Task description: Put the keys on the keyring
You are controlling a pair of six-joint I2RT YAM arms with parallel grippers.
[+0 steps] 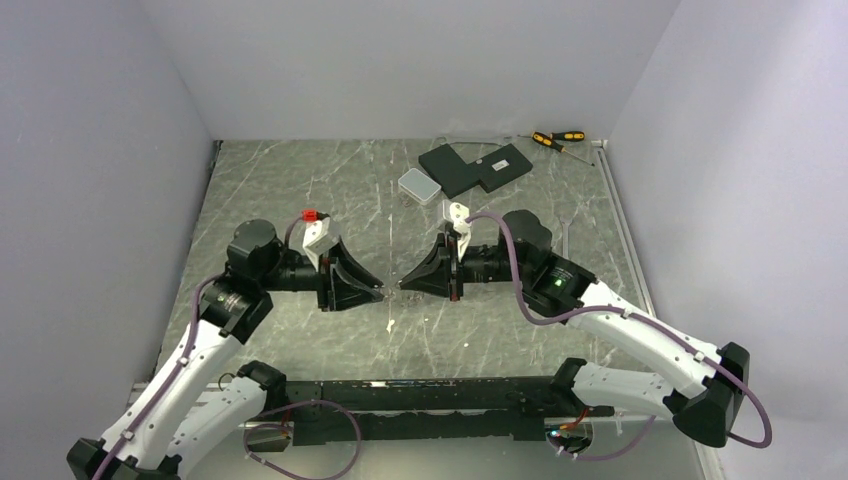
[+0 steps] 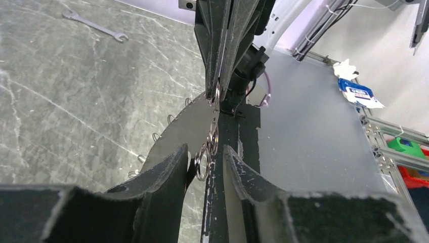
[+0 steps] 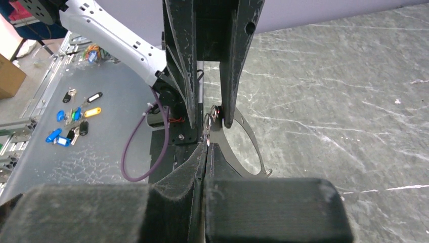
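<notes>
- Two grippers meet tip to tip over the grey marble-patterned table [image 1: 300, 190], on the arm-base side of the small white rounded box [image 1: 418, 185] and well apart from it.
- The large flat grey metal keyring [image 3: 252, 143] hangs at this meeting point, so it too is on the near side of the box. Its arc curves out to one side between the two tools.
- The right gripper [image 1: 403, 286] has its two fingers pressed together. A small silvery loop sticks out of the tips just where the arc of the keyring ends, so it seems to be clamped on the keyring. The piece is very small and I cannot be fully sure.
- The left gripper [image 1: 382, 291] has its fingers apart, with a clear gap.
- Several small silvery metal rings [image 2: 202, 162] show in a short row from the right tips into this gap. I cannot tell whether they touch the left fingers.
- Flat black plates [image 1: 475, 167] lie just beyond the box, toward the far wall.
- Two screwdrivers with orange and black handles [image 1: 557, 139] lie further beyond the box, near the far wall.
</notes>
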